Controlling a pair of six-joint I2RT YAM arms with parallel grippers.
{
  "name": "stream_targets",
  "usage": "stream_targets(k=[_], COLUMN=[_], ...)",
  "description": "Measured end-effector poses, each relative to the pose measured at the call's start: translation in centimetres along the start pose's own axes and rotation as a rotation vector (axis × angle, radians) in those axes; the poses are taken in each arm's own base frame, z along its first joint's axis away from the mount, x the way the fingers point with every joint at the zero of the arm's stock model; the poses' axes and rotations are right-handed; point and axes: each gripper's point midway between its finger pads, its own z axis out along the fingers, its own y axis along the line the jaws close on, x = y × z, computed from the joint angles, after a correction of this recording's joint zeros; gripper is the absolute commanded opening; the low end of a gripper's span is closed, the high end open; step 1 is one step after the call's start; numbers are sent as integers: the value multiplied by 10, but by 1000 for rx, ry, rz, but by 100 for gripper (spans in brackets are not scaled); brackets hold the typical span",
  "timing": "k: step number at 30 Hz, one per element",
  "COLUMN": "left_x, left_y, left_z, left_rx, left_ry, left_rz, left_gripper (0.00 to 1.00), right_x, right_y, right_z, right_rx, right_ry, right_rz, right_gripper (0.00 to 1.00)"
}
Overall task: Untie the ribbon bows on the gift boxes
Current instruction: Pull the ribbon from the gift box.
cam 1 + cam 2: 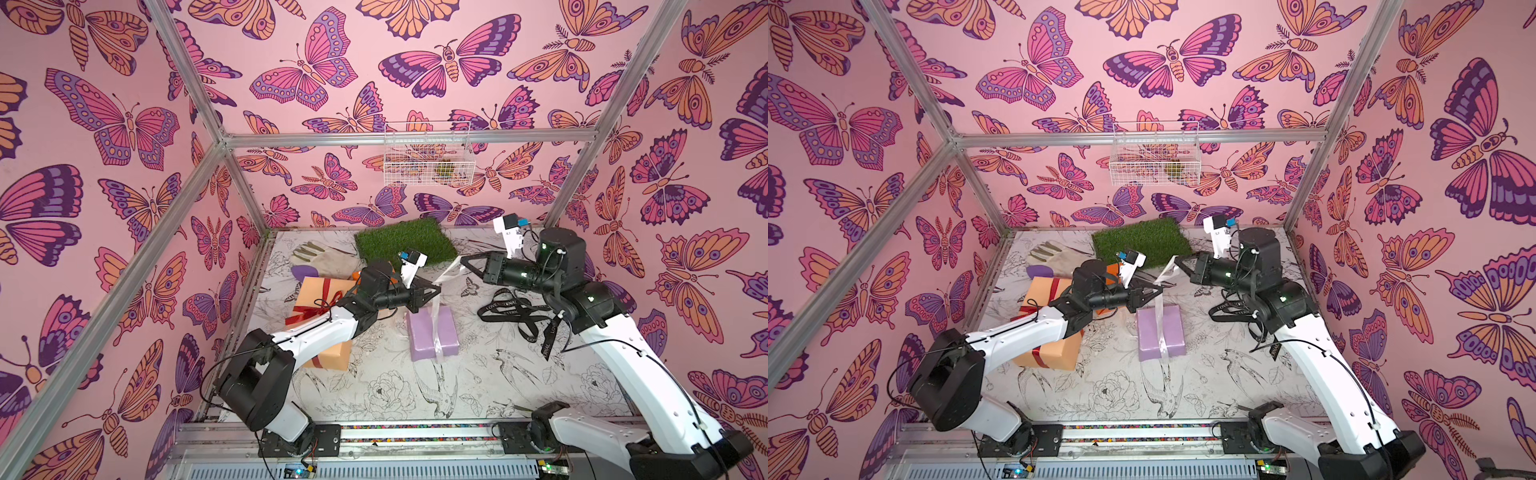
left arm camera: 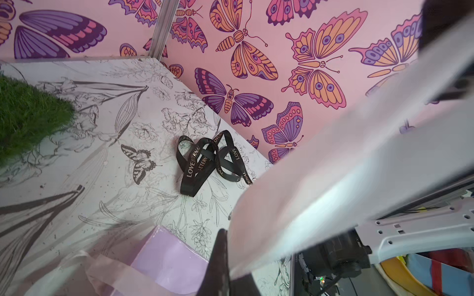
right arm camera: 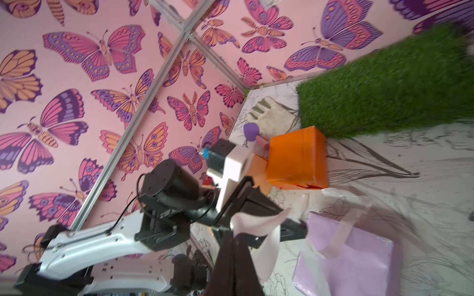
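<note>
Pink walls (image 1: 332,62) with big butterflies stand around a table (image 1: 415,395) printed with flowers and birds. In the middle of it lies the lilac box (image 1: 424,336), and its pale ribbon (image 1: 434,316) rises from the top of the box into the air. The left gripper (image 1: 437,289) has its fingers closed on this ribbon just above the box. The right gripper (image 1: 463,258) pinches the same ribbon further along, toward the green mat (image 1: 403,243). I see no bow on it, but the ribbon is still wrapped around the box.

The black ribbon (image 1: 515,311) lies loose on the table under the right arm, and the orange box (image 3: 297,156) is bare, so I judge this one finished. The red bow (image 1: 305,316) on the peach box (image 1: 309,291) is still tied. It seems one bow is done, the second is nearly open, and the third remains.
</note>
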Motion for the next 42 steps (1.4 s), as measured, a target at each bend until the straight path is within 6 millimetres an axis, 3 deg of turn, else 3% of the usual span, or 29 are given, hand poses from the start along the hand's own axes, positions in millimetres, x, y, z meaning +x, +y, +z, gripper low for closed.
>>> stream_targets(k=[4,5,6,7,8,11,15,17,19,20,22,27,32,42], left_x=[6,5,3,2,1,-6,-24,-30,-32,-33,-32,-28,-24,-15], left_y=[-10,-13,-16,-19,-21,-19,-11,-7,-2,1,6,9,7,9], left_z=[-11,-13,-15,-18,-20,-21,-19,-16,-12,-10,-5,-2,-1,-2], left_rx=[-14,-14,-14,-13,-16,-55,-132,-155,-174,-184,-196,-214,-217,-237], left_ry=[9,9,6,4,5,10,-9,-15,-11,-8,-2,18,32,63], left_rz=[-71,-83,-97,-110,-123,-177,-256,-288,-321,-334,-363,-409,-428,-446], left_gripper=[0,0,0,0,0,0,0,0,0,0,0,0,0,0], right_x=[-7,-6,-3,1,5,23,61,80,95,100,108,115,109,141], right_y=[-55,-68,-83,-96,-106,-130,-144,-145,-141,-137,-126,-105,-86,-79], right_z=[19,25,32,39,45,58,59,54,49,47,43,48,60,92], right_rx=[127,157,189,220,242,281,258,234,187,155,73,-78,-205,-333], right_ry=[-38,-35,-24,-7,10,77,166,205,230,233,224,194,157,224], right_rz=[71,84,95,106,107,96,67,54,19,-4,-58,-220,-373,-507], right_gripper=[0,9,38,91,100,99,99,89,64,59,58,68,63,53])
